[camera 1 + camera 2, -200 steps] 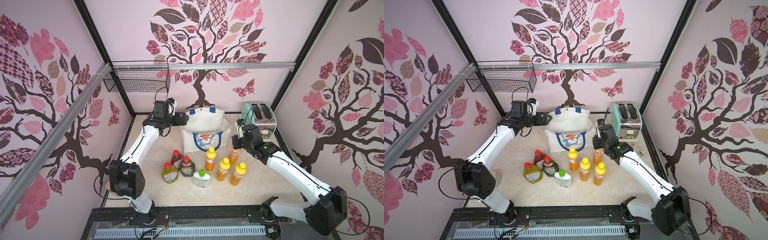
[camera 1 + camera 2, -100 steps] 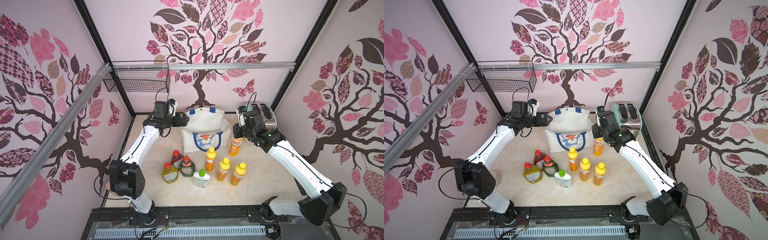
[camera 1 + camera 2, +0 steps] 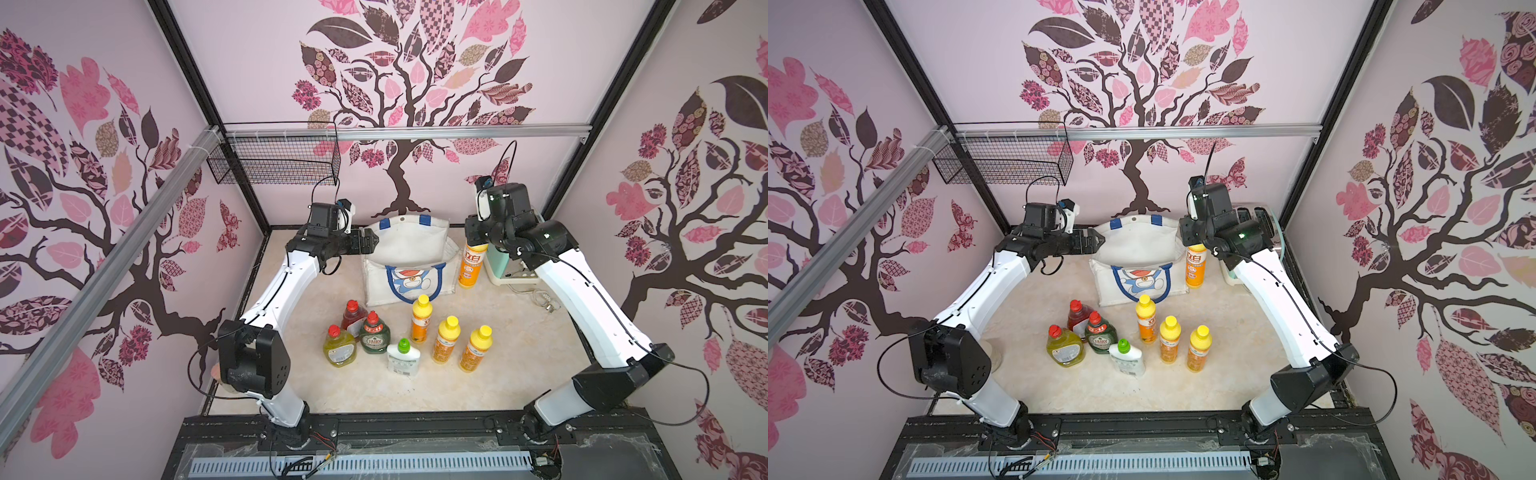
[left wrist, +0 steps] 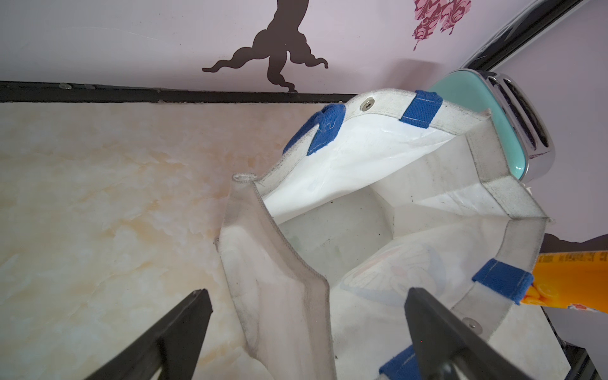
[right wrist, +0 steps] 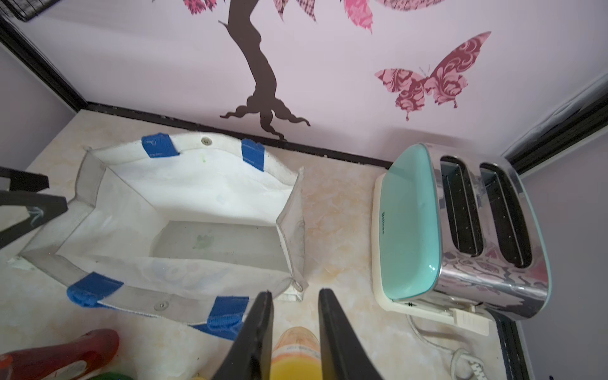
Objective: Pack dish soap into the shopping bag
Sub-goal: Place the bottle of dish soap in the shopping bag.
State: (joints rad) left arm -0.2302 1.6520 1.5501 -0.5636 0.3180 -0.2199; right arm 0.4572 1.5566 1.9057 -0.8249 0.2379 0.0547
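The white shopping bag (image 3: 409, 249) (image 3: 1136, 245) stands open at the back of the table, and its inside (image 5: 210, 243) looks empty. My right gripper (image 3: 473, 241) (image 5: 295, 292) is shut on the yellow cap of an orange dish soap bottle (image 3: 471, 266) (image 3: 1196, 266) (image 5: 297, 348), which hangs upright just outside the bag's right wall. My left gripper (image 3: 372, 241) (image 4: 306, 292) stands open at the bag's left rim, with the side wall between its fingers. In front of the bag stand three orange bottles (image 3: 444, 338), three squat red-capped ones (image 3: 375, 334) and a white one (image 3: 402, 355).
A mint-and-steel toaster (image 3: 505, 266) (image 5: 460, 230) stands close behind the held bottle at the back right, its cord (image 3: 540, 295) lying on the table. A wire basket (image 3: 274, 160) hangs on the back wall at the left.
My right arm has lifted the orange bottle off the table and carried it back beside the bag's right wall. The left arm has not moved.
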